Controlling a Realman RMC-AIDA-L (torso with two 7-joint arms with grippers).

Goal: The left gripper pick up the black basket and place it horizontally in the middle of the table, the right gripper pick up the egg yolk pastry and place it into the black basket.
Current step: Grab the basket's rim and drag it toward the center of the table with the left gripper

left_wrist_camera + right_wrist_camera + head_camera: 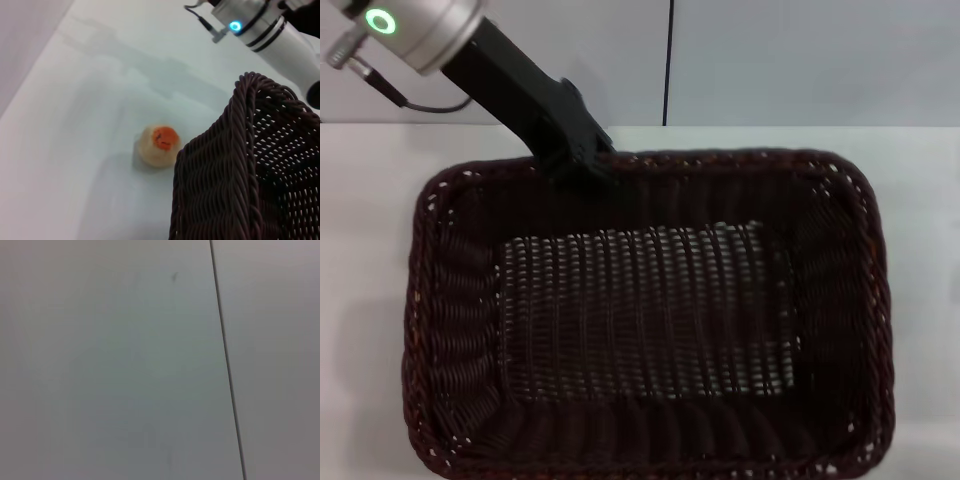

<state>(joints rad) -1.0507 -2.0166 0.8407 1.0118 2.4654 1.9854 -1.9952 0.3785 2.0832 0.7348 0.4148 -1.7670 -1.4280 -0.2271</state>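
Observation:
The black basket fills most of the head view, open side up and long side across, seeming raised toward the camera. My left gripper reaches in from the upper left and is shut on the basket's far rim. In the left wrist view the basket's corner hangs over the white table, tilted. The egg yolk pastry rests on the table just beside that corner, orange top up. The basket hides the pastry in the head view. My right gripper is out of view; its wrist camera shows only a grey panel.
White table shows around the basket at the far left and right. A grey wall with a dark vertical seam stands behind. A silver arm segment with a lit ring shows beyond the basket in the left wrist view.

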